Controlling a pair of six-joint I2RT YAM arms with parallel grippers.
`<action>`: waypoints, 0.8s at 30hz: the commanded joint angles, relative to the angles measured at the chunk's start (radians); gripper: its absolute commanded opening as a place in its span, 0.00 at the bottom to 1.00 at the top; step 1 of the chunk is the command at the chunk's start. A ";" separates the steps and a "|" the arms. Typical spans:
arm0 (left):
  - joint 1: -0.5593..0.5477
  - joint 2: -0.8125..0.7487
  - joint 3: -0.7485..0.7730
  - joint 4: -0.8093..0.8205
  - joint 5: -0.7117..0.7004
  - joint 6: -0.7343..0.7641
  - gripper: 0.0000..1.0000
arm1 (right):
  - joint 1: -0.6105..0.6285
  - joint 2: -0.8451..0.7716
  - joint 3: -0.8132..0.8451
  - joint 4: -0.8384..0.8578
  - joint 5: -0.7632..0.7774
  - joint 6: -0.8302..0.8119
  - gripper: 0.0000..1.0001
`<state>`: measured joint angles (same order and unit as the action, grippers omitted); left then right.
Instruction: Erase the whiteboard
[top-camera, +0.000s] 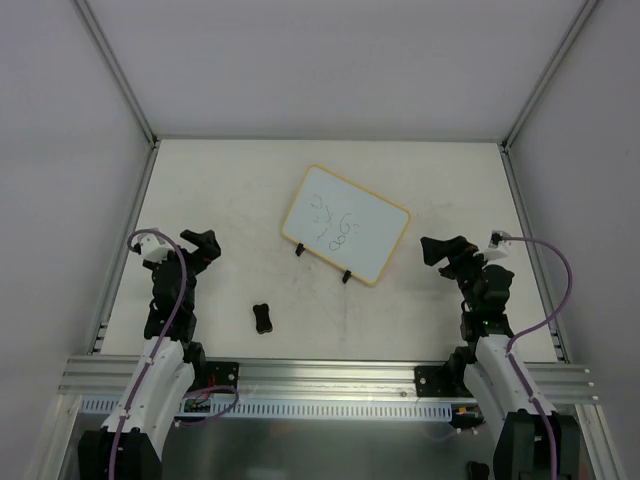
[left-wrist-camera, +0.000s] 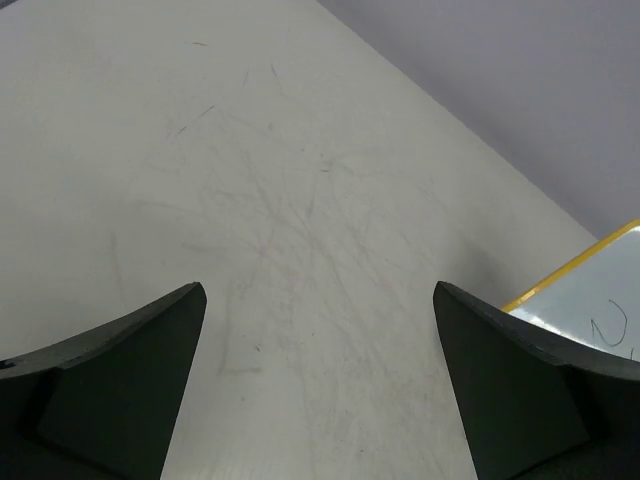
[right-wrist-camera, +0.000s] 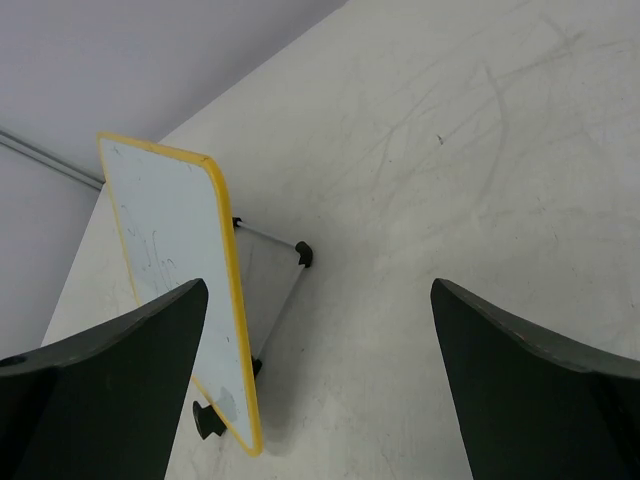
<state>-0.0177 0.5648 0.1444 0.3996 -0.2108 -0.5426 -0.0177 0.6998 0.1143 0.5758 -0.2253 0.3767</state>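
Tan-framed whiteboard with dark scribbles stands mid surface in top view, black eraser lies nearer left hand, so grab it first | left wrist: hand spread, empty | right wrist: right hand spread, board close, hold its frame while wiping

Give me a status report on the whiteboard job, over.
Left gripper open, empty. Right gripper open, empty. Whiteboard standing on its feet, scribbles on it, unwiped. Eraser lying free on left side; nothing in the way.
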 joint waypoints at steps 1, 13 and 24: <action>0.007 -0.029 0.037 -0.022 -0.093 -0.089 0.99 | 0.005 -0.006 0.027 0.056 -0.006 -0.012 0.99; 0.007 -0.031 0.060 -0.016 0.065 0.024 0.99 | 0.005 0.041 0.006 0.216 -0.267 -0.085 0.99; 0.007 0.049 0.073 -0.016 0.208 0.007 0.99 | 0.016 0.516 0.036 0.764 -0.523 0.114 0.99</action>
<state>-0.0177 0.5995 0.1753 0.3656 -0.0647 -0.5407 -0.0086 1.1160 0.1162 1.0496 -0.6441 0.4061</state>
